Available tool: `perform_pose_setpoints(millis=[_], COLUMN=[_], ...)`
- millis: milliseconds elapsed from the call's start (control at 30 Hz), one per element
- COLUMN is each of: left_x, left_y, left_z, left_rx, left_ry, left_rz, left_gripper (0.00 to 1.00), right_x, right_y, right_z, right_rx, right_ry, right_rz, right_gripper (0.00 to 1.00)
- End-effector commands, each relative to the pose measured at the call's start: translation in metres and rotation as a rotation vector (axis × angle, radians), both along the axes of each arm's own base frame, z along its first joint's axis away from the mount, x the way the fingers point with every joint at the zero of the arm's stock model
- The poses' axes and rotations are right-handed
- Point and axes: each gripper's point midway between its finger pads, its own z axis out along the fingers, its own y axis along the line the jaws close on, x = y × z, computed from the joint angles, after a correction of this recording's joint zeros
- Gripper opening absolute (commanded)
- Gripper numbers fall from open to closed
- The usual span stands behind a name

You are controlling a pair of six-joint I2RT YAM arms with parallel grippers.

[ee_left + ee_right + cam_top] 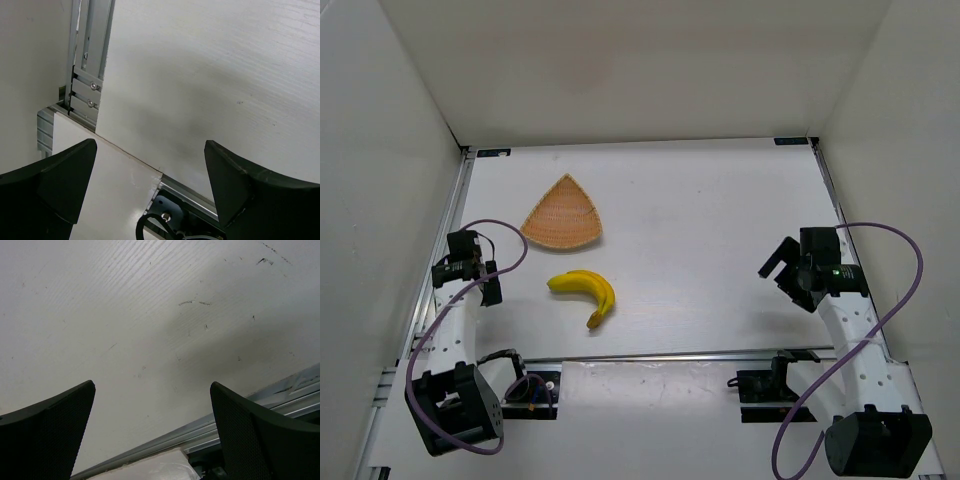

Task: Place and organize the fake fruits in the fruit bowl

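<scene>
Jaws on both arms are spread wide and empty, with nothing between them in either wrist view. Left jaws hang near the left edge of the worktop, right jaws near the right edge. Bunch of bananas lies flat in the left half, closer to the near edge. Wicker bowl sits beyond it toward the far-left corner, near but not touching, with nothing inside. Task judged not yet begun: grasping the bananas, carrying them and setting them in the bowl all remain.
</scene>
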Motion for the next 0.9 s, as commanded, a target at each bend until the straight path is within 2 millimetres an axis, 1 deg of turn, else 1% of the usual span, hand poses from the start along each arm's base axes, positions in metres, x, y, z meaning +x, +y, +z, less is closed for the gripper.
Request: perform_pose_setpoints(millis=[0, 67, 100, 133, 200, 233, 267, 300, 333, 367, 400, 433, 467, 500, 533, 567, 600, 633, 667, 700, 733, 800, 833, 867], left_x=[0.003, 0.014, 0.026, 0.044, 0.062, 0.078, 0.084, 0.089, 0.095, 0.105, 0.111, 0.118, 0.120, 0.120, 0.123, 0.120, 0.119, 0.113, 0.109, 0.098, 0.093, 0.078, 0.072, 0.070], left_y=[-0.002, -0.008, -0.018, -0.027, -0.046, -0.066, -0.076, -0.088, -0.108, -0.118, -0.130, -0.145, -0.173, -0.189, -0.204, -0.229, -0.240, -0.248, -0.255, -0.262, -0.267, -0.277, -0.274, -0.277], left_z=[0.004, 0.017, 0.030, 0.053, 0.077, 0.103, 0.111, 0.116, 0.112, 0.124, 0.124, 0.115, 0.115, 0.107, 0.094, 0.087, 0.077, 0.064, 0.049, 0.040, 0.034, 0.023, 0.021, 0.018], left_rx=[-0.006, -0.003, 0.008, 0.025, 0.048, 0.094, 0.119, 0.133, 0.147, 0.198, 0.214, 0.210, 0.228, 0.228, 0.226, 0.247, 0.258, 0.254, 0.254, 0.255, 0.243, 0.207, 0.190, 0.195], left_ry=[-0.031, -0.053, -0.086, -0.123, -0.136, -0.148, -0.130, -0.109, -0.040, -0.036, -0.017, 0.029, 0.036, 0.065, 0.122, 0.143, 0.183, 0.238, 0.307, 0.359, 0.390, 0.454, 0.485, 0.502], left_rz=[-0.032, -0.127, -0.223, -0.372, -0.567, -0.762, -0.849, -0.940, -1.057, -1.139, -1.198, -1.263, -1.365, -1.425, -1.471, -1.550, -1.593, -1.630, -1.669, -1.712, -1.749, -1.824, -1.829, -1.849], left_gripper=[1.00, 1.00, 1.00, 1.00, 1.00, 1.00, 1.00, 1.00, 1.00, 1.00, 1.00, 1.00, 1.00, 1.00, 1.00, 1.00, 1.00, 1.00, 1.00, 1.00, 1.00, 1.00, 1.00, 1.00], right_x=[0.009, 0.011, 0.011, 0.011, 0.016, 0.021, 0.021, 0.024, 0.026, 0.025, 0.028, 0.028, 0.027, 0.027, 0.027, 0.026, 0.025, 0.025, 0.023, 0.023, 0.022, 0.023, 0.021, 0.021], right_y=[-0.005, -0.005, -0.004, -0.003, 0.002, 0.007, 0.009, 0.011, 0.013, 0.016, 0.018, 0.018, 0.021, 0.023, 0.021, 0.022, 0.024, 0.026, 0.024, 0.022, 0.024, 0.022, 0.022, 0.020], right_z=[0.011, 0.018, 0.016, 0.016, 0.019, 0.022, 0.019, 0.021, 0.019, 0.019, 0.019, 0.019, 0.017, 0.017, 0.017, 0.011, 0.011, 0.011, 0.010, 0.010, 0.012, 0.012, 0.011, 0.010], right_rx=[-0.041, -0.052, -0.061, -0.061, -0.053, -0.034, -0.030, -0.022, -0.014, -0.006, 0.003, 0.003, 0.005, 0.005, -0.005, -0.011, -0.005, -0.005, -0.013, -0.023, -0.023, -0.033, -0.033, -0.041], right_ry=[-0.045, -0.062, -0.051, -0.050, -0.075, -0.103, -0.103, -0.116, -0.125, -0.125, -0.126, -0.126, -0.117, -0.117, -0.116, -0.098, -0.098, -0.098, -0.087, -0.086, -0.085, -0.084, -0.075, -0.075], right_rz=[0.034, 0.068, 0.101, 0.119, 0.163, 0.189, 0.203, 0.209, 0.215, 0.229, 0.235, 0.235, 0.247, 0.257, 0.250, 0.255, 0.257, 0.266, 0.260, 0.254, 0.264, 0.257, 0.258, 0.253], right_gripper=[1.00, 1.00, 1.00, 1.00, 1.00, 1.00, 1.00, 1.00, 1.00, 1.00, 1.00, 1.00, 1.00, 1.00, 1.00, 1.00, 1.00, 1.00, 1.00, 1.00, 1.00, 1.00, 1.00, 1.00])
